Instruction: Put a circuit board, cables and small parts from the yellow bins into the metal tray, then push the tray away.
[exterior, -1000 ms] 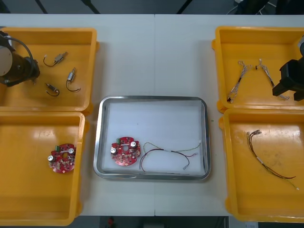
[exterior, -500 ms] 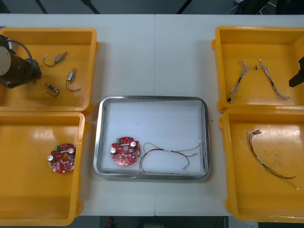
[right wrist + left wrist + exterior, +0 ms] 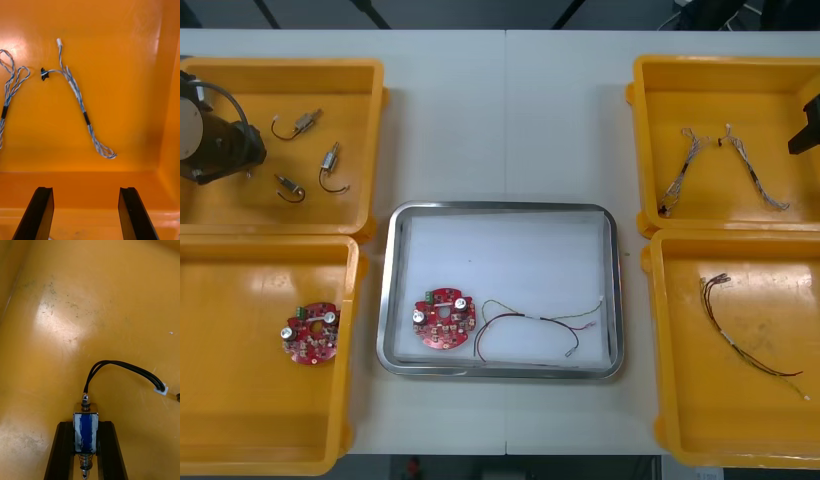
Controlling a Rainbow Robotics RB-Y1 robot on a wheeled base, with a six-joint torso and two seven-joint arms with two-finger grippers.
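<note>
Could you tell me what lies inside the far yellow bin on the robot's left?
Three small metal parts lie loose there, and the left end effector is shut on a fourth. The arm hides the bin floor beneath it.

flat black jaws, dark cylindrical wrist (image 3: pixel 220 148)

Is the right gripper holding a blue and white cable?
No: the right gripper is open, nothing between its fingers; the twisted blue and white cable lies in the yellow bin beyond them.
</note>
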